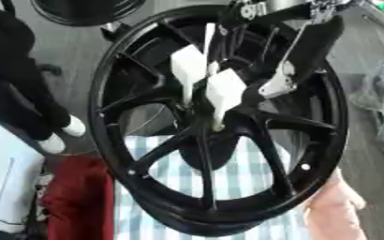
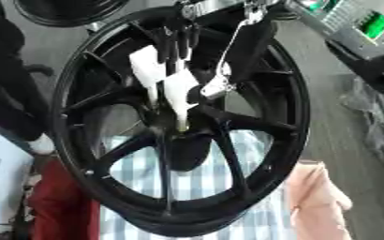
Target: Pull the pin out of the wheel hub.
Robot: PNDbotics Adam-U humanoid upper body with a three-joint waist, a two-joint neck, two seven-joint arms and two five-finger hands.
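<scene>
Black wheel hub [image 1: 220, 126] fills most of both views, lying roughly flat, rim [image 1: 340, 117] glossy, spokes fanning out from the centre. Its lower rim sits over a blue-and-white checked cloth [image 1: 228, 178] that covers the surface.

Right hand [image 1: 216, 89] reaches down from the upper edge, in front of the spokes. Black and silver arm parts above it, with a silver linkage [image 1: 279, 84] just to the right of the white parts. Two white blocks stand up near the hub centre. Each sits on its own thin pale pin [image 2: 181, 123], which runs down into the hub near the centre. Black fingers are close to the white blocks; exact contact is hard to make out. Pins' lower ends are still near the hub centre.

Left hand: not visible in either view.

Around the wheel: red cloth [image 1: 80, 197] at lower left, pink cloth [image 1: 335, 211] at lower right. A second dark wheel [image 1: 84, 9] shows at the top left edge. Grey floor beyond.
</scene>
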